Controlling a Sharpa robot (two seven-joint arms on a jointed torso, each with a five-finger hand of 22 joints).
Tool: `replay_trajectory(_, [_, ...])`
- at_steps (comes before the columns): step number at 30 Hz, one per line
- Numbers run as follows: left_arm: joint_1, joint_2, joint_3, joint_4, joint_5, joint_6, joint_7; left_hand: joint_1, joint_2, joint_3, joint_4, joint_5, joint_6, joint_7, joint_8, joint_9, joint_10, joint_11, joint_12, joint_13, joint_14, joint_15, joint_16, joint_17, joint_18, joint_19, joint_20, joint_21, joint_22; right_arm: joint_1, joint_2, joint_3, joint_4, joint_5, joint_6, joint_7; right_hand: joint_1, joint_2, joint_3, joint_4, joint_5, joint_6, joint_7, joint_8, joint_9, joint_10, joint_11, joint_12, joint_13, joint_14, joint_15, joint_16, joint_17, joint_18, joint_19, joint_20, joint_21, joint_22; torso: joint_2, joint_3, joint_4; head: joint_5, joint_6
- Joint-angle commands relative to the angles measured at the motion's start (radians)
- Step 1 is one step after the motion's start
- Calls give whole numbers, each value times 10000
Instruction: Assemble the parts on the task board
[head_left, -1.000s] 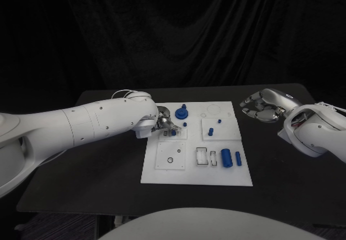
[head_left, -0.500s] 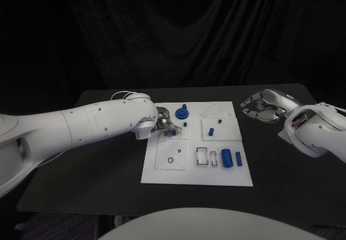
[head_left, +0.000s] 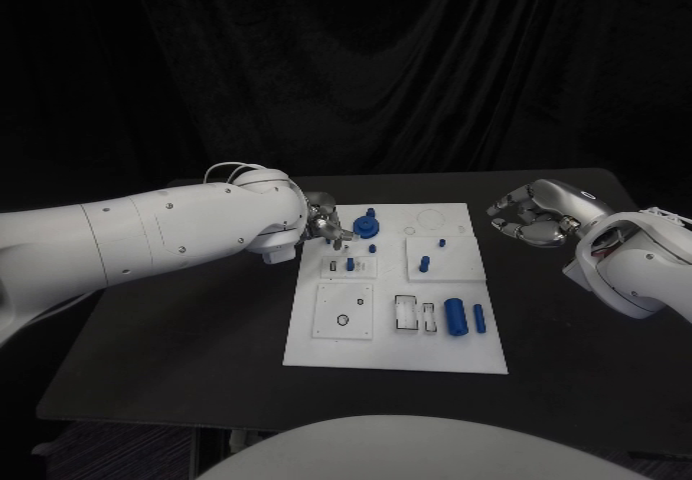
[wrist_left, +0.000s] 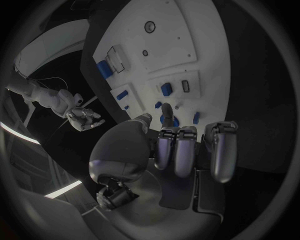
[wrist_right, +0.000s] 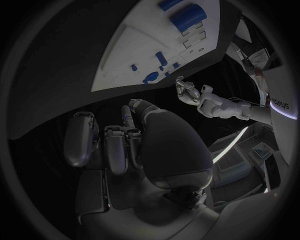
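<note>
The board (head_left: 397, 330) lies flat in the middle of the black table (head_left: 173, 360), long side running away from the robot, so both arms can reach it from either flank. Its surface is divided into square panels.

Parts: a large blue knob (head_left: 364, 226) stands at the far left panel with a small peg (head_left: 371, 212) just beyond it. A small blue pin (head_left: 349, 264) sits upright in the panel below, beside a pale slot piece (head_left: 333, 266). A short blue peg (head_left: 423, 264) lies on the neighbouring right panel. Near the robot, a thick blue cylinder (head_left: 453, 314) and a thin blue rod (head_left: 477, 318) lie side by side, parallel, next to two framed rectangular recesses (head_left: 405, 313); these look like stock waiting to be fitted. A small black ring (head_left: 342, 321) marks the near left panel.

Left hand (head_left: 325, 226): it hangs over the board's far left corner, just beside the knob. In the left wrist view the fingers (wrist_left: 178, 150) are curled down together toward the knob (wrist_left: 167, 119), and nothing can be seen in them. The placement suggests it is working at this panel, but whether the fingertips touch a part cannot be told.

Right hand (head_left: 531, 215): it is held off the board over the bare table on the right, well apart from every part, fingers (wrist_right: 119, 145) curled in on nothing; probably parked to keep the workspace free.
</note>
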Motion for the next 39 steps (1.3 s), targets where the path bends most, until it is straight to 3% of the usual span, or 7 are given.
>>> replay_trajectory(1, [194,-166,-2,163,-273,-108,-129,165,11,-51,-14,96,0,-61,66,201,1057,-87,25,2621,1041,-65,26,2632,-31,206,-73,30,2022,-25,-15,6,21,-13,42,-176,-94,23,62,21,62,42,-14,-44,-13,862,14,-32,2436,861,13,-37,1733,-11,-68,-16,-25,1722,-11,5,-9,23,1])
replay_trajectory(8, [398,-339,-3,133,-289,237,90,428,25,-43,-77,191,-15,-83,100,209,1057,-107,25,2621,1041,-82,26,2632,-33,213,-92,29,2031,-25,-6,6,16,-13,66,-185,-99,23,63,22,63,41,-12,-46,-13,849,13,-44,2422,859,14,-41,1726,-11,-69,-15,-29,1721,-4,25,-1,72,1])
replay_trajectory(17, [393,99,-6,-772,-292,1184,305,1110,-17,107,-442,-51,-269,-47,-76,93,1057,-83,25,2621,1041,-70,26,2632,-30,195,-93,-11,2038,-27,49,6,-17,-13,84,-150,-109,24,68,25,66,41,-11,-48,-15,847,14,-45,2421,858,15,-44,1722,-9,-73,-14,-37,1719,-33,33,61,77,1])
replay_trajectory(23, [252,513,-6,-1599,-293,1340,438,1093,-43,56,-407,-253,-365,18,-130,93,1057,-35,25,2621,1041,-35,26,2632,-13,146,-71,-78,2014,-30,67,6,-29,-13,87,-135,-109,24,68,25,66,41,-11,-48,-15,847,14,-45,2421,858,15,-44,1722,-9,-73,-14,-37,1719,-10,10,55,62,1])
replay_trajectory(28, [103,787,-5,-2130,-294,1428,507,998,-34,-40,-303,-470,-422,65,-135,140,1057,14,25,2621,1041,12,26,2632,-12,134,-31,-94,2019,-30,67,6,-29,-13,91,-139,-109,24,68,25,66,41,-11,-48,-15,847,14,-45,2421,858,15,-44,1722,-9,-73,-14,-37,1719,-8,12,51,25,1])
replay_trajectory(33, [-29,1045,-5,-2573,-294,1572,532,825,-32,-200,-139,-693,-422,95,-84,213,1057,46,25,2621,1041,45,26,2632,-10,130,7,-103,2029,-31,84,6,-41,-13,96,-139,-109,24,68,25,66,41,-11,-48,-15,847,14,-45,2421,858,15,-44,1722,-9,-73,-14,-37,1719,15,-9,20,81,1])
replay_trajectory(39, [-188,1298,-4,-2961,-294,1694,545,741,-56,-293,-66,-789,-438,110,-70,227,1057,60,25,2621,1041,58,26,2632,-8,126,21,-112,2032,-31,115,6,-57,-13,102,-135,-109,24,68,25,66,41,-11,-48,-15,847,14,-45,2421,858,15,-44,1722,-9,-73,-14,-37,1719,6,16,1,94,1])
